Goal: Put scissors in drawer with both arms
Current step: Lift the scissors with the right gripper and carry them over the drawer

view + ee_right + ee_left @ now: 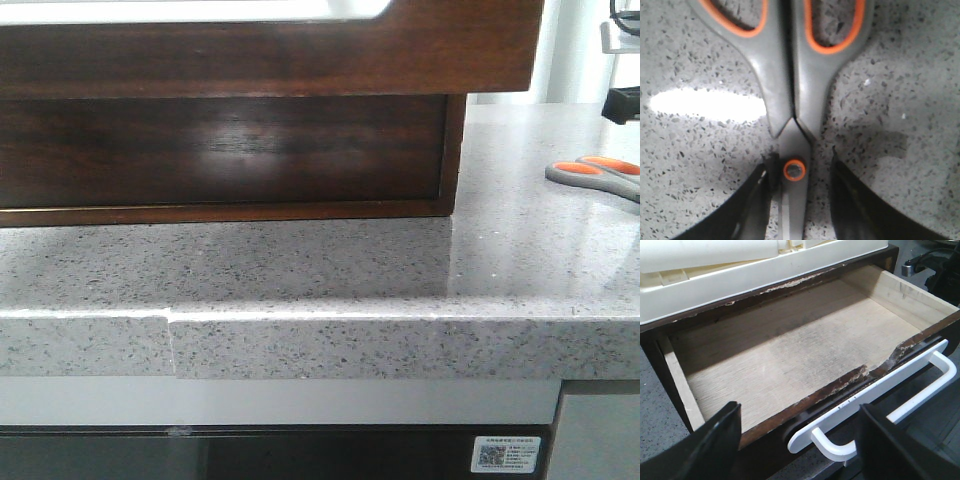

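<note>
The scissors (790, 75) lie flat on the speckled counter, grey handles with orange linings; in the front view they (598, 176) sit at the far right. My right gripper (801, 162) is open and straddles them at the orange pivot. One finger (760, 195) touches the blade; the other stands a little apart. The dark-brown drawer (790, 355) is pulled open, its whitish inside empty. My left gripper (799, 412) is open just in front of the drawer's front edge, with the near end of the white handle (880, 392) between its fingers, untouched. The back of the cabinet fills the top of the front view.
A cream plastic object (740, 270) rests on top of the cabinet above the drawer. The dark cabinet body (220, 150) stands on the grey speckled counter (300, 270). A black arm part (622, 103) shows at the right edge above the scissors.
</note>
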Tool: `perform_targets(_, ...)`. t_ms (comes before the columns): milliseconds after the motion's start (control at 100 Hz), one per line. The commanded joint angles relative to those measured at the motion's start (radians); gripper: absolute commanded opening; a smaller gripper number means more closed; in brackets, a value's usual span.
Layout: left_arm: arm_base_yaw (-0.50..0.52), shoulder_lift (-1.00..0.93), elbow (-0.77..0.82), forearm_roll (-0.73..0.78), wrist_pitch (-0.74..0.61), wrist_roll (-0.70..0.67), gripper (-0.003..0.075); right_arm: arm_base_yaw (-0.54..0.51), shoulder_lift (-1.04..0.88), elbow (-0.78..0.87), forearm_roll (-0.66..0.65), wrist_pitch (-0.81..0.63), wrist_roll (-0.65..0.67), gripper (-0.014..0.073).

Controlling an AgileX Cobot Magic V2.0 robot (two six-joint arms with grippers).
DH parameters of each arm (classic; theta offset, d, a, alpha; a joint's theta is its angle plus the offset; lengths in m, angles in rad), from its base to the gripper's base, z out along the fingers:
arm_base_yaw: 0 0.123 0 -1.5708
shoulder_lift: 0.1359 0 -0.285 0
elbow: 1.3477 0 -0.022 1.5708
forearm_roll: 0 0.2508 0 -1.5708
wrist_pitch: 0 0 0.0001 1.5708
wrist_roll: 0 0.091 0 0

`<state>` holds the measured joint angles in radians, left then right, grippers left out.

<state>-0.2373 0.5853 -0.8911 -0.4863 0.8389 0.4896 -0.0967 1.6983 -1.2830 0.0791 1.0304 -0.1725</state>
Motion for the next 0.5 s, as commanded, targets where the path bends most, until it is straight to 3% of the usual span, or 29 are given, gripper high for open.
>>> perform_targets(0, -0.006, 0.01, -0.031, -0.026, -0.065, -0.001, 0.0461, 0.007, -0.02, -0.018, 0.001, -0.008, -0.012, 0.023)
perform_targets(220, -0.006, 0.01, -0.031, -0.023, -0.065, -0.001, 0.0461, 0.031, -0.02, -0.018, 0.0, -0.027, -0.014, 0.0039)
perform_targets(490, -0.006, 0.01, -0.031, -0.02, -0.065, -0.001, 0.0461, 0.031, -0.073, -0.02, -0.01, -0.022, -0.014, 0.002)
